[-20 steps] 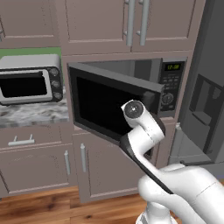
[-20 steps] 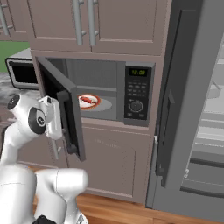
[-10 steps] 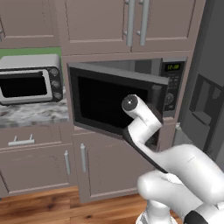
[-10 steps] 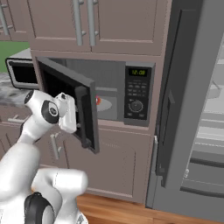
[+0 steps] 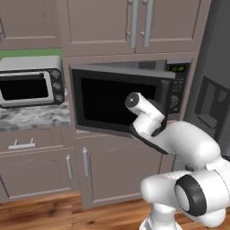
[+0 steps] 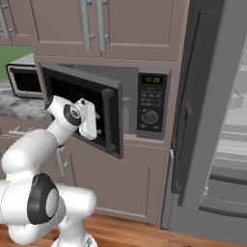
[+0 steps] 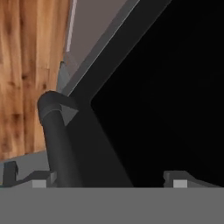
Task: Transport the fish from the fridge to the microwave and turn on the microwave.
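The black microwave (image 6: 152, 103) sits built into the cabinets, its green display lit. Its door (image 6: 82, 101) stands partly open, swung well toward the front. My gripper (image 6: 99, 124) is open and rests against the door's outer face, close to the dark bar handle (image 7: 57, 144). In the hand view that handle runs up between my spread fingertips (image 7: 11, 171), beside the dark window (image 7: 166, 87). The same door (image 5: 117, 105) hides the oven's inside, so the fish is hidden. The dark-grey fridge (image 6: 202, 120) stands to the right with its door open and pale shelves (image 6: 234, 135) showing.
A silver toaster oven (image 5: 29, 83) stands on the marble counter (image 5: 31, 117) left of the microwave. Cabinet doors with bar handles are above (image 5: 139, 22) and below (image 5: 85, 161). The floor is wood (image 5: 45, 215). The open fridge door edge (image 6: 185, 111) juts out near the microwave's control panel.
The microwave door has swung further toward shut with my hand against it. The plate and red-orange fish seen inside earlier are now covered by the door.
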Available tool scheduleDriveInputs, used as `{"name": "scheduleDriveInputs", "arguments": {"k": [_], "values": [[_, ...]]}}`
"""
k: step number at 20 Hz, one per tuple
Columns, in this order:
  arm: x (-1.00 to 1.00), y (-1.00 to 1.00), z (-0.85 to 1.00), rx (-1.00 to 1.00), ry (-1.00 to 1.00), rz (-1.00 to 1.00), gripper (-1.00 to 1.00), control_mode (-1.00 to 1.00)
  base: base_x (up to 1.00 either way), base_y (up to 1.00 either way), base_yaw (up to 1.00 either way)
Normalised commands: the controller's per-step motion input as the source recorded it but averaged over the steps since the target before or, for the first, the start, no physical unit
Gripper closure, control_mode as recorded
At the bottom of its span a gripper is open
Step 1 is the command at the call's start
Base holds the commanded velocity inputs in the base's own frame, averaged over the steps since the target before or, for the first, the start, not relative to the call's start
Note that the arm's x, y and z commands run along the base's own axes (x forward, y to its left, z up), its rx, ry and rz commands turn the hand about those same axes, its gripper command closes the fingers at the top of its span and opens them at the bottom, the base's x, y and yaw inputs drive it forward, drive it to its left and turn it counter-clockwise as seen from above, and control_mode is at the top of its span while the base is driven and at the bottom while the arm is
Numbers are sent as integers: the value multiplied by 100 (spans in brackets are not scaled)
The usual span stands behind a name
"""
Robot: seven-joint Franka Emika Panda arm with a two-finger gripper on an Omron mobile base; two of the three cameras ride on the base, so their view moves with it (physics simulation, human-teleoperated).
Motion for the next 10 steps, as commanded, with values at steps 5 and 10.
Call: {"name": "scheduleDriveInputs", "arguments": {"k": [5, 10], "values": [[51, -22, 0, 0, 0, 0, -100, -100, 0, 0, 0], [37, -21, 0, 1, -3, 3, -100, -100, 0, 0, 0]]}}
